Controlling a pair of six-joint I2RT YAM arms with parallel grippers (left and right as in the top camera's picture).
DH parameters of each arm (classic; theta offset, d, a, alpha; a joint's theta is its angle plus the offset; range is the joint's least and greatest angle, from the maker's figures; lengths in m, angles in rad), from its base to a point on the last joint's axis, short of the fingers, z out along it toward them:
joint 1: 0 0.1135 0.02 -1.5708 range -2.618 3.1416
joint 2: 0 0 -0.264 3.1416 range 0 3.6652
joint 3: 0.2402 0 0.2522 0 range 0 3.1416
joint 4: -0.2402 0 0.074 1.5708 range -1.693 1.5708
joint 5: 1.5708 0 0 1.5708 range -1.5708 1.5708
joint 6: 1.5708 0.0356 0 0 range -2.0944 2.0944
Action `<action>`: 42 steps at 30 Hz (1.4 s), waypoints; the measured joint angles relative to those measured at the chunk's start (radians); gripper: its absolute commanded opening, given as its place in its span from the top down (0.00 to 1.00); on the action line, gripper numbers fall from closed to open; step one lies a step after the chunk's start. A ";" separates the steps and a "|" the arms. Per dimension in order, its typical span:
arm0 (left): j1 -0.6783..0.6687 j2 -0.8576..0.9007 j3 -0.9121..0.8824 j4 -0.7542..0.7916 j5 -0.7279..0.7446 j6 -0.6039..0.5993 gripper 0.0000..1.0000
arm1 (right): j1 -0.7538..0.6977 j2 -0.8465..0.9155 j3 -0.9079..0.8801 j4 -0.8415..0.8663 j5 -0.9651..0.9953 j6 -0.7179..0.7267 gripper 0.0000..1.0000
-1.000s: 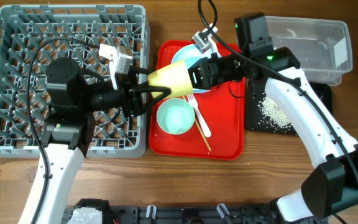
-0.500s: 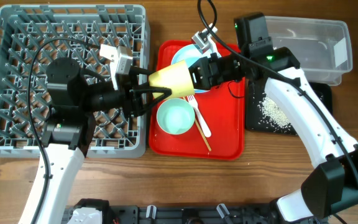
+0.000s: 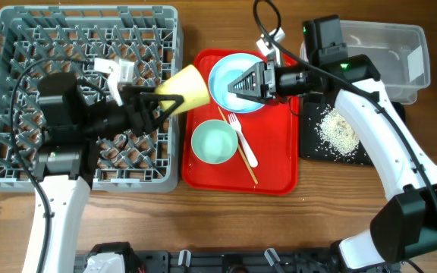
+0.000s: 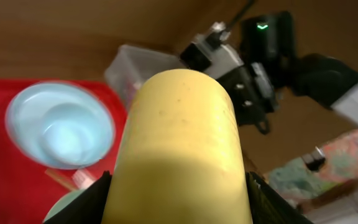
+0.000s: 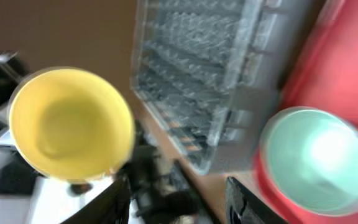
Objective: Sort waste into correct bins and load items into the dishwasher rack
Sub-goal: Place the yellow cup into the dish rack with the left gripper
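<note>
My left gripper (image 3: pixel 167 101) is shut on the small yellow cup (image 3: pixel 187 87) and holds it on its side above the right edge of the grey dishwasher rack (image 3: pixel 21 45). In the left wrist view the cup (image 4: pixel 182 143) fills the space between the fingers (image 4: pixel 179 214). My right gripper (image 3: pixel 243 82) is open and empty above the round pale blue plate (image 3: pixel 226 91) on the red tray. The right wrist view shows the cup's mouth (image 5: pixel 70 121), the open fingers (image 5: pixel 179 199), the rack (image 5: pixel 210 74) and the green-inside bowl (image 5: pixel 316 158).
On the red tray (image 3: pixel 279 171) lie the green-inside bowl (image 3: pixel 214 142), a white fork (image 3: pixel 243 142) and wooden chopsticks (image 3: pixel 237 148). The black tray (image 3: pixel 313 148) holds rice scraps (image 3: pixel 336 130). The clear tub (image 3: pixel 378 49) stands at the back right.
My right gripper has let go of the yellow cup and drawn back to the right. My left arm has pulled the cup left, off the red tray toward the rack.
</note>
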 measured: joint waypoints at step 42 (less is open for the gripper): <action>0.011 -0.154 0.050 -0.759 -1.072 0.065 0.96 | 0.001 -0.245 0.001 -0.545 0.916 -0.146 0.49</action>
